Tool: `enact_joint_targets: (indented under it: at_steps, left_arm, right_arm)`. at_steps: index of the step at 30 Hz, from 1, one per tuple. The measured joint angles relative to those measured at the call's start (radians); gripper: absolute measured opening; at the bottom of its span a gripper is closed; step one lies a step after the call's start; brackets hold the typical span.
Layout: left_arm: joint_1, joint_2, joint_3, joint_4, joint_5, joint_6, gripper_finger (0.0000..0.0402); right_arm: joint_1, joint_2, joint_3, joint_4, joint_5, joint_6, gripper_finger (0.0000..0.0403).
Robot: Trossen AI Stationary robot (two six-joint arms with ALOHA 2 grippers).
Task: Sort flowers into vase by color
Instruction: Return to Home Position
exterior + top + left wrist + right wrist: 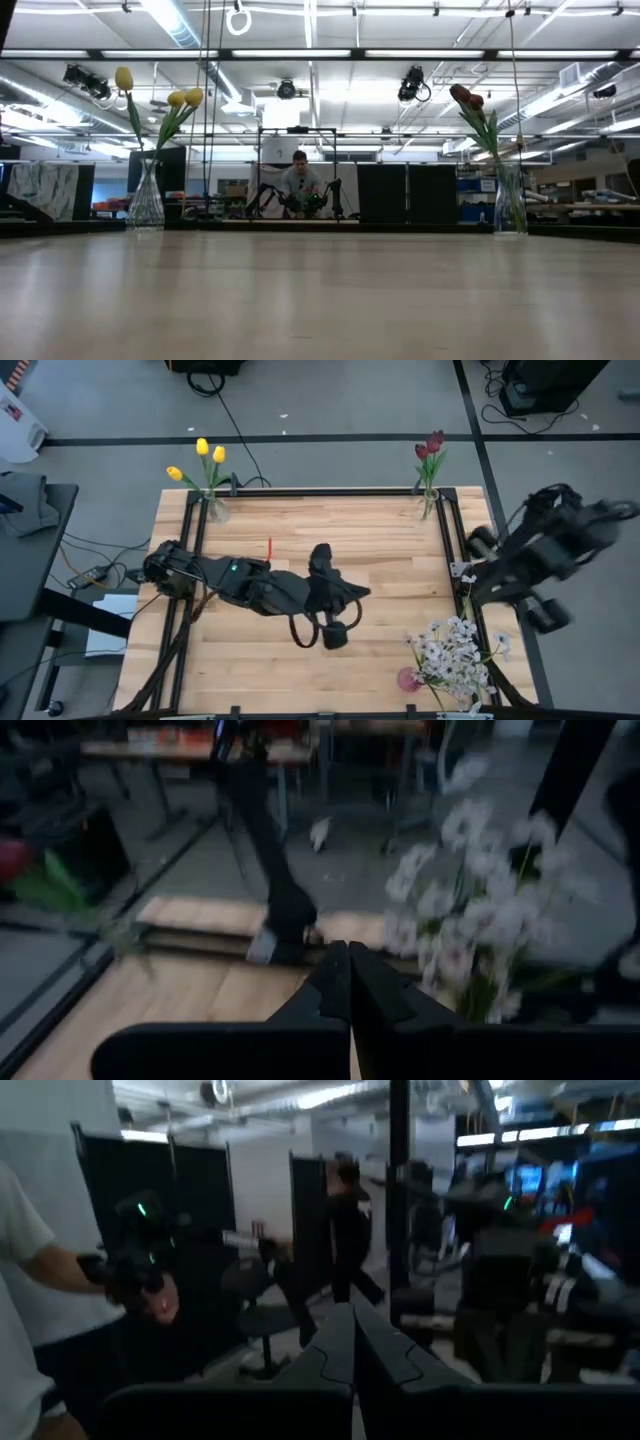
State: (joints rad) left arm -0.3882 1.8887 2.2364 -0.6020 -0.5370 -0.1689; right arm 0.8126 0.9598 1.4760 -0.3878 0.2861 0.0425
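High view has the spray of small white artificial blossoms (pixel 455 650), in its pinkish glass vase (pixel 408 680), near and ahead of the left gripper (pixel 348 952), whose fingers are pressed together, while the right gripper (pixel 352 1312), likewise closed, hangs beyond the wooden table (pixel 380 540).

Yellow tulips (pixel 217 454), dark red tulips (pixel 432 442), whitish blossoms (pixel 455 650)

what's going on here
The sorting looks finished: yellow tulips stand at the table's back left corner, dark red tulips at the back right, white flowers in a purple vase near the front right. Both arms hold nothing: the left gripper is shut over the table, the right gripper shut off its right side.
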Motion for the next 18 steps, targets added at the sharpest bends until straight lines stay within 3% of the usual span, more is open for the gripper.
enact_joint_targets:
  at_steps: [3, 7, 13, 18]
  left_arm:
    - [0.001, -0.041, 0.000, -0.177, -0.018, -0.050, 0.0001]
    - [-0.009, -0.120, -0.002, -0.337, -0.061, -0.059, 0.0001]
    - [-0.008, -0.272, -0.031, -0.501, -0.067, -0.015, 0.0001]
    - [-0.011, -0.451, -0.204, -0.513, -0.049, 0.006, 0.0001]
  right_arm:
    - [-0.168, 0.055, -0.002, 0.018, -0.193, 0.035, 0.0009]
    - [-0.362, 0.108, -0.002, 0.086, -0.375, 0.070, 0.0009]
    - [-0.613, 0.183, -0.001, 0.151, -0.543, 0.094, 0.0009]
    - [-0.749, 0.254, -0.001, 0.193, -0.632, 0.099, 0.0009]
